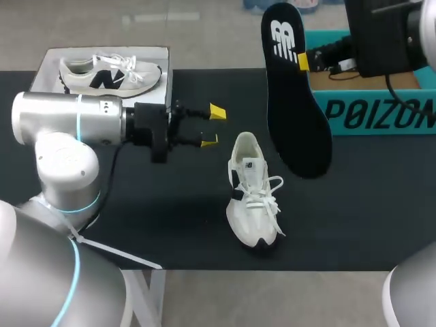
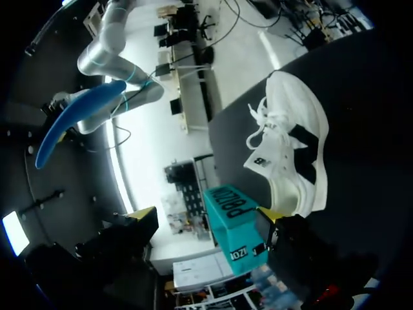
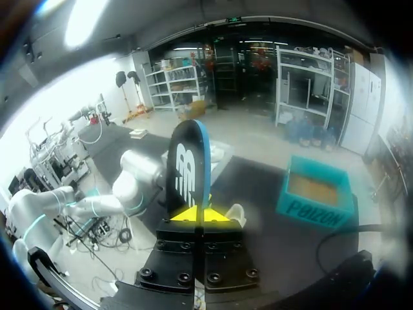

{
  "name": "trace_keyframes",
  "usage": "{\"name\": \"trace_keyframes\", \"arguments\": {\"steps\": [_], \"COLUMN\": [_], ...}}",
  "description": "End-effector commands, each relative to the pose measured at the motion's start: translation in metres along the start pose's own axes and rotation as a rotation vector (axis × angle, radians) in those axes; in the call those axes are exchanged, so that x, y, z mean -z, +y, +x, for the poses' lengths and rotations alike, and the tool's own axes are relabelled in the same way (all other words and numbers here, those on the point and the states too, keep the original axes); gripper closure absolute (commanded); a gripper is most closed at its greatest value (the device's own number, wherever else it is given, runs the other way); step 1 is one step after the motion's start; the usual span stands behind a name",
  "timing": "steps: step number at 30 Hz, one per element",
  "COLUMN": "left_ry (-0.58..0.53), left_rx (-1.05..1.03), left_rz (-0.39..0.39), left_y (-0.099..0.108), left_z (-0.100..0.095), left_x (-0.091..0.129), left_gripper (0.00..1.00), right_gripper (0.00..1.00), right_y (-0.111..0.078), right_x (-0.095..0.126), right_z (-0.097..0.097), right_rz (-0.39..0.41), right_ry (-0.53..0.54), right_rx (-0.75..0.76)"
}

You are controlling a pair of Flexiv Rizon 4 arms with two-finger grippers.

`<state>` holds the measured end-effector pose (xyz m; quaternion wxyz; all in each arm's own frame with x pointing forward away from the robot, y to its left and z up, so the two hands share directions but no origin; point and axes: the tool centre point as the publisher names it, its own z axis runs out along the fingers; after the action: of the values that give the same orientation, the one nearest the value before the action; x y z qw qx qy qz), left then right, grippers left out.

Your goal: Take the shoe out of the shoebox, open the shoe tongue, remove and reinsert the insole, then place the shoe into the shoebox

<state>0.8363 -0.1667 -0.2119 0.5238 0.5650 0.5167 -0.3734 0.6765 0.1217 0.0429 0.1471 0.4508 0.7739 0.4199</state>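
Observation:
A white shoe [image 1: 253, 194] with a dark side mark lies on the black table [image 1: 170, 225], laces up and toe toward the front edge. My right gripper [image 1: 303, 61] is shut on the heel end of a black insole [image 1: 293, 88], which hangs in the air above and just right of the shoe. In the right wrist view the insole [image 3: 187, 171] stands up from the closed yellow tips [image 3: 203, 215]. My left gripper [image 1: 213, 126] stands open just left of the shoe's heel, holding nothing. From the left wrist the shoe [image 2: 293, 155] lies ahead of the open gripper [image 2: 205, 216].
The teal shoebox [image 1: 371, 102] stands open at the back right, behind the insole. A white box [image 1: 48, 61] holding another white shoe sits at the back left, behind my left arm. Bare black tabletop lies in front of the left arm.

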Motion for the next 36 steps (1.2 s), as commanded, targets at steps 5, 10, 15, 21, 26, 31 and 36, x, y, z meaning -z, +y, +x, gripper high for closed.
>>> {"name": "trace_keyframes", "arguments": {"steps": [5, 10, 15, 21, 26, 31, 36], "left_ry": [-0.056, -0.075, -0.105, -0.127, -0.127, -0.127, -0.127], "left_rx": [-0.033, -0.046, -0.055, -0.049, -0.049, -0.049, -0.049], "left_rz": [0.016, 0.043, 0.071, 0.079, 0.079, 0.079, 0.079], "left_y": [0.02, 0.036, 0.041, 0.041, 0.041, 0.041, 0.041], "left_z": [-0.014, -0.023, -0.028, -0.028, -0.028, -0.028, -0.028], "left_x": [-0.026, -0.038, -0.043, -0.044, -0.044, -0.044, -0.044], "left_gripper": [0.0, 0.0, 0.0, 0.0, 0.0, 0.0, 0.0], "right_gripper": [1.0, 1.0, 1.0, 1.0, 1.0, 1.0, 1.0], "right_y": [0.003, 0.003, 0.003, 0.003, 0.003, 0.003, 0.003], "right_x": [-0.003, -0.003, -0.003, -0.003, -0.003, -0.003, -0.003], "right_z": [0.001, 0.001, 0.001, 0.001, 0.001, 0.001, 0.001], "right_rz": [0.005, 0.005, 0.005, 0.005, 0.005, 0.005, 0.005], "right_ry": [-0.001, -0.001, -0.001, -0.001, -0.001, -0.001, -0.001], "right_rx": [-0.001, -0.001, -0.001, -0.001, -0.001, -0.001, -0.001]}}
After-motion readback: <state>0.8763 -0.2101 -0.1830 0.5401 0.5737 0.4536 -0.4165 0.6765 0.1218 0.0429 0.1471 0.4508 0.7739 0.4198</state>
